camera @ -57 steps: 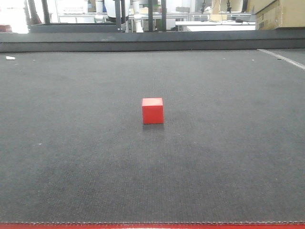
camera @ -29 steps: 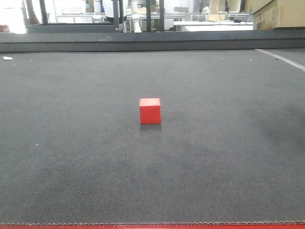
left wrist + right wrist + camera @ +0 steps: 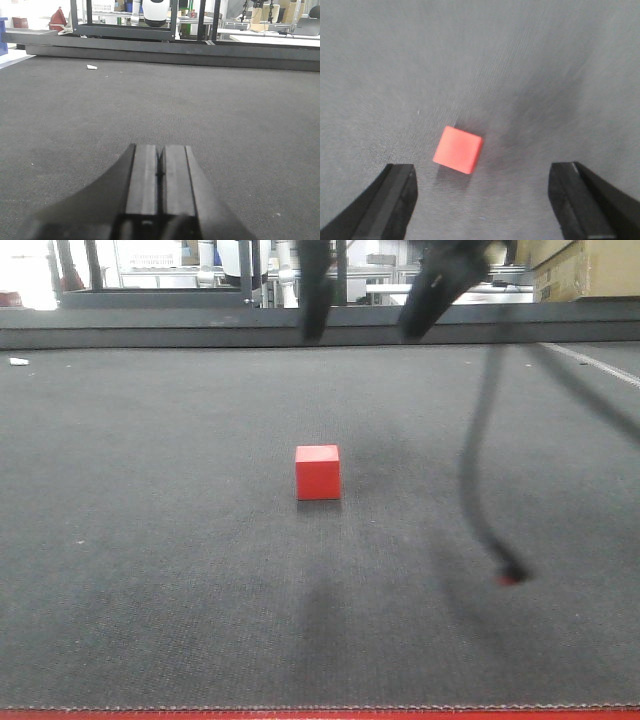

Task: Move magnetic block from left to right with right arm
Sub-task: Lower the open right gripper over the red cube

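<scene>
The magnetic block [image 3: 318, 472], a small red cube, rests on the dark grey mat near the middle of the front view. My right gripper [image 3: 375, 300] hangs blurred above and behind it, jaws wide apart. In the right wrist view the block [image 3: 458, 149] lies on the mat just ahead of the open right gripper [image 3: 482, 175], nearer the left finger [image 3: 390, 200] than the right finger [image 3: 585, 200], touching neither. My left gripper [image 3: 160, 150] is shut with nothing in it, well above bare mat; the block does not show in that view.
A dark cable [image 3: 480, 460] droops from the right arm down to the mat, right of the block. A raised black ledge [image 3: 320, 325] bounds the back. A cardboard box [image 3: 590, 268] stands back right, a white scrap [image 3: 20, 361] lies far left, and a red edge [image 3: 320, 714] runs along the front.
The right gripper and its cable have come into the front view from above, casting shadows on the mat. The block has stayed where it was.
</scene>
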Controlling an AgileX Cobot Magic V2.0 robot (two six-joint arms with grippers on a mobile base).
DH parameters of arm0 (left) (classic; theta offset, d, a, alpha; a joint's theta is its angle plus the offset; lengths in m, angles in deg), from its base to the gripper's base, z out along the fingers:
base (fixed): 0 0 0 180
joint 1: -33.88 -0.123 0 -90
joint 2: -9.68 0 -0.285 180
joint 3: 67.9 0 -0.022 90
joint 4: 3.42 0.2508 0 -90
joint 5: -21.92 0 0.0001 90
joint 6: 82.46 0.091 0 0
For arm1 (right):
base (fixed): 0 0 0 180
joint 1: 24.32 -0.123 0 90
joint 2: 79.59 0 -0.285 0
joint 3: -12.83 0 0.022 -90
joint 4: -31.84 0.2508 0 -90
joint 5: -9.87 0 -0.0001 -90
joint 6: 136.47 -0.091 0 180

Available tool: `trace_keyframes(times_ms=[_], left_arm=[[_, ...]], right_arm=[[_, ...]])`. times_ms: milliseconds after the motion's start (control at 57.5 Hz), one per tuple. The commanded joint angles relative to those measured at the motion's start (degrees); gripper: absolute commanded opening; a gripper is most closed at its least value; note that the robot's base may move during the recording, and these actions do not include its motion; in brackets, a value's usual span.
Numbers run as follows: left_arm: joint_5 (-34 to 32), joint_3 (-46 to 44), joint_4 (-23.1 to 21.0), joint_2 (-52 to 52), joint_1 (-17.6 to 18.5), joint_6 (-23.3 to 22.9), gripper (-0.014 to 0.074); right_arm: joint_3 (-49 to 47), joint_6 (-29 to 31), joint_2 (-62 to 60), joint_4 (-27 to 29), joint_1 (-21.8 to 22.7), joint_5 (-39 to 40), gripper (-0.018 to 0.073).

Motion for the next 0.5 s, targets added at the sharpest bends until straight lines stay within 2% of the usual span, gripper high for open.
trace_keyframes(times_ms=[0,244,487], left_arm=[[-5.1,0.4,-0.3,0.8,0.2,-0.4,-0.0126],[-5.1,0.4,-0.3,0.8,0.2,-0.4,-0.0126],[-5.1,0.4,-0.3,0.8,0.2,-0.4,-0.0126]], right_arm=[[-6.0,-4.6,1.7,-1.6,-1.6,-1.2,0.0634],[-10.4,-14.8,8.9,-3.8,-3.2,-3.4,0.0634],[-10.4,-19.8,11.8,-8.9,-3.2,-3.2,0.0634]])
